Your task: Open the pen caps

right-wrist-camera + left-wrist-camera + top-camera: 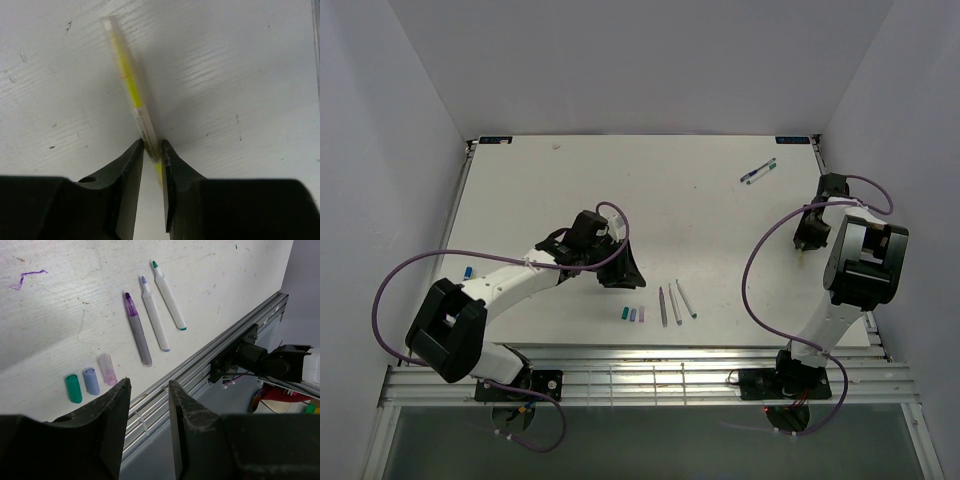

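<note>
We see the right gripper (152, 147) with its jaws pinched on the white barrel of the yellow pen (127, 75) lying on the table (240, 60), while the left gripper (149, 385) hangs open and empty just beside the green cap (73, 388), blue cap (91, 380) and purple cap (107, 369), which lie in a row left of three uncapped pens (155, 315).

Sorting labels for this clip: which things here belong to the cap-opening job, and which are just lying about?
Job: purple-tipped pen, blue-tipped pen, green-tipped pen, all uncapped; green cap, blue cap, purple cap; yellow pen in the right tool; two pens at the far edge.
Lying about: purple scribble; metal rail at the near edge.
</note>
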`<state>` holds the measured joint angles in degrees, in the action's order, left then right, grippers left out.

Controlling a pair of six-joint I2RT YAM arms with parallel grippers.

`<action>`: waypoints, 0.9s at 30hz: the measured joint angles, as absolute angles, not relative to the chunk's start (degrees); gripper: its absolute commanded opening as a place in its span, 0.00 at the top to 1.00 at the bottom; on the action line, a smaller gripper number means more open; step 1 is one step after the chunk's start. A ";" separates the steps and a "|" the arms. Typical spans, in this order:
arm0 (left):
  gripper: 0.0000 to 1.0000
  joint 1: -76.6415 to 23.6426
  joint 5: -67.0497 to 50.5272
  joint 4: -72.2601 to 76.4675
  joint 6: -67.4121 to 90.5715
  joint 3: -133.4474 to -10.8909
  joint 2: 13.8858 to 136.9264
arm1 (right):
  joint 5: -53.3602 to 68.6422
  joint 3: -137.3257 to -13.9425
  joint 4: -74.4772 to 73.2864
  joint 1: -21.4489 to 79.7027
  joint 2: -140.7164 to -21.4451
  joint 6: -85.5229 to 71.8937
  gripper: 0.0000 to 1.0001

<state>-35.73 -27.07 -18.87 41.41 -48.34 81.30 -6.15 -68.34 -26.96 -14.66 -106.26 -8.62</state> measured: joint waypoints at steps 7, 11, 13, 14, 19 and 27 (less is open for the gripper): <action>0.53 -35.62 -27.03 -19.44 41.47 -48.21 80.66 | -7.40 -67.59 -26.33 -14.35 -105.65 -8.93 0.92; 0.53 -35.31 -26.96 -22.00 41.41 -49.41 80.53 | -7.62 -68.03 -27.86 -12.88 -105.34 -9.69 0.92; 0.53 -35.16 -26.89 -23.66 41.39 -51.20 80.53 | -6.79 -68.88 -29.30 -11.55 -104.92 -10.50 0.92; 0.53 -35.00 -26.85 -24.43 41.41 -52.34 80.53 | -6.15 -69.41 -29.93 -10.66 -104.44 -11.07 0.92; 0.53 -33.65 -27.00 -26.55 42.61 -57.28 80.51 | 0.25 -71.61 -31.24 -3.86 -99.18 -13.47 0.92; 0.53 -31.44 -27.27 -27.33 48.69 -59.64 80.12 | 18.22 -69.25 -30.70 16.10 -88.82 -16.08 0.92</action>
